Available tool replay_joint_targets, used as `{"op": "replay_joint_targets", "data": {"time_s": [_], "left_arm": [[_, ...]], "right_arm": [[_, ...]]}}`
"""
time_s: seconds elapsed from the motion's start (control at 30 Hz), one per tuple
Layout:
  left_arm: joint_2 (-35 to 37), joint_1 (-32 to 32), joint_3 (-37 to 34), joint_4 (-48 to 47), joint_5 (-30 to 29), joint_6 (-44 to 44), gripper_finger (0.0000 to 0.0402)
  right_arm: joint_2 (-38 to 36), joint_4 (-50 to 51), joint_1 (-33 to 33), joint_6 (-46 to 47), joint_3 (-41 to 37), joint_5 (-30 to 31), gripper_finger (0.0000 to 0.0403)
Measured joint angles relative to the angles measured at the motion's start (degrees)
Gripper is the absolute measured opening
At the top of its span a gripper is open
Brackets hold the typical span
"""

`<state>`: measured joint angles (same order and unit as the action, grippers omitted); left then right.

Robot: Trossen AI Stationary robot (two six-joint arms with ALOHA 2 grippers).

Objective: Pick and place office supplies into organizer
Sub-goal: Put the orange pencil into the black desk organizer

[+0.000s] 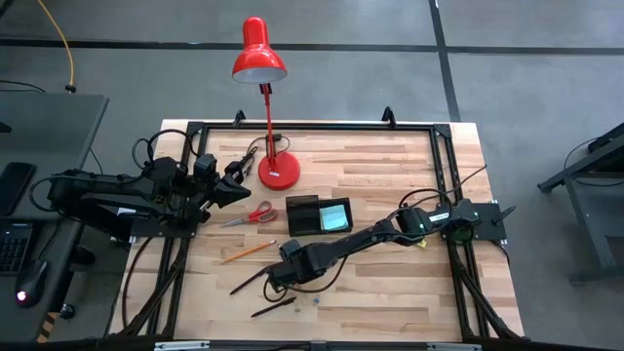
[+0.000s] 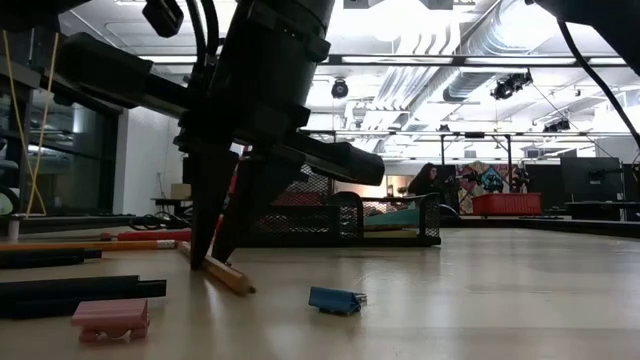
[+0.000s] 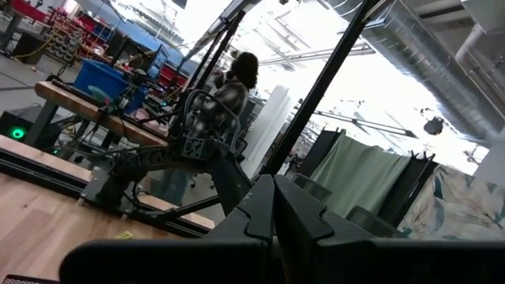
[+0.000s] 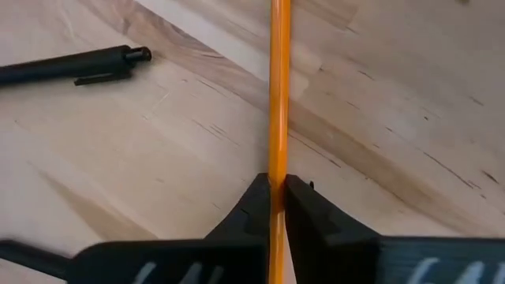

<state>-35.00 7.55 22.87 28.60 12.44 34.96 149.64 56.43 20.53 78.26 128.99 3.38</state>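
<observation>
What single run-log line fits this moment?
right tool: shut on orange pencil, on table | left tool: shut, idle | organizer: teal pad inside

The table (image 1: 390,175) is pale wood with brown streaks and long grain lines, and it looks smooth with a soft shine. The orange pencil (image 4: 278,95) has smooth, slightly shiny paint. The right gripper (image 4: 276,189) has fingers (image 4: 254,207) of dark, matt plastic. The black pen (image 4: 71,66) looks like smooth plastic with a small shine. The lamp (image 1: 259,57) has a glossy red shade. The organizer (image 2: 340,222) has walls of black wire mesh. The scissors (image 1: 255,214) have red plastic handles and grey metal blades.
</observation>
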Motion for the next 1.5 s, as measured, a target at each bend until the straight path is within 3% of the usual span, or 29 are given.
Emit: {"op": "replay_joint_targets", "data": {"time_s": [0.17, 0.3, 0.57, 0.8, 1.13, 1.5], "left_arm": [[0.0, 0.0, 0.0, 0.0, 0.4, -0.3, 0.0003], [0.0, 0.0, 0.0, -0.1, 0.1, -0.2, 0.0003], [-0.1, 0.0, 0.0, -0.2, 0.0, -0.2, 0.0003], [-0.1, 0.0, 0.0, -2.1, -0.4, -0.8, 0.0003], [-0.1, 0.0, 0.0, -3.6, -1.5, -0.9, 0.0003], [-0.1, 0.0, 0.0, 2.3, 3.5, 1.1, 0.0003]], "right_arm": [[-0.7, 1.9, 0.0, 0.2, 0.5, 0.0, 0.0001], [-0.5, 9.3, 0.3, -0.2, 5.5, 1.3, 0.0001], [-4.3, 17.6, 2.0, -0.3, 5.5, 2.3, 0.0], [-8.2, 18.1, 4.1, 0.5, 4.9, 5.9, 0.0], [-16.6, 18.8, 3.5, -3.9, 5.1, 15.9, 0.0], [-19.3, 14.8, 1.2, -11.8, 5.1, 16.4, 0.0]]}}
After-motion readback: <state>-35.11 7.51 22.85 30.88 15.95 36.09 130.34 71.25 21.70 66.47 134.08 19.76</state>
